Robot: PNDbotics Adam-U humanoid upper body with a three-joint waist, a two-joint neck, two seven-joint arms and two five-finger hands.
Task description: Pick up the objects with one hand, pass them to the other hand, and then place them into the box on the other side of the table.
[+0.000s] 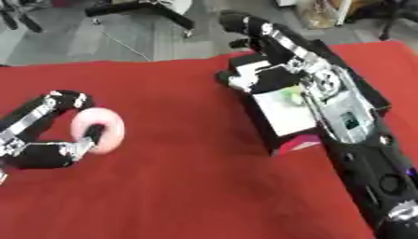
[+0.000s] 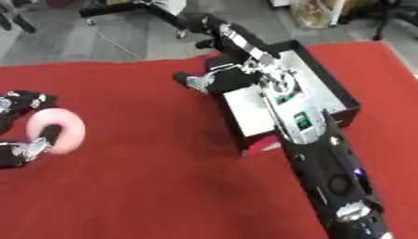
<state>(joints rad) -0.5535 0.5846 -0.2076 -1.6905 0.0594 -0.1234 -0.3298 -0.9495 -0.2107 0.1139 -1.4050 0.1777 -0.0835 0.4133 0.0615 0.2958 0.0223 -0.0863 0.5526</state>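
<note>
A pink ring [image 1: 104, 128] is held just above the red table at the left, in my partly open left hand [image 1: 57, 149], a finger passing through its hole. My right arm reaches from the lower right across the black box [image 2: 343, 100], whose floor is white. My right hand [image 1: 254, 36] hangs beyond the box's far left corner, fingers and thumb spread, nothing in it. Something pale green [image 1: 287, 97] lies in the box, partly hidden by the arm.
A red cloth [image 1: 179, 177] covers the table, whose far edge meets grey floor. Black chair bases [image 1: 155, 11] stand on that floor behind it. The box shows a pink patch [image 1: 298, 144] on its near side.
</note>
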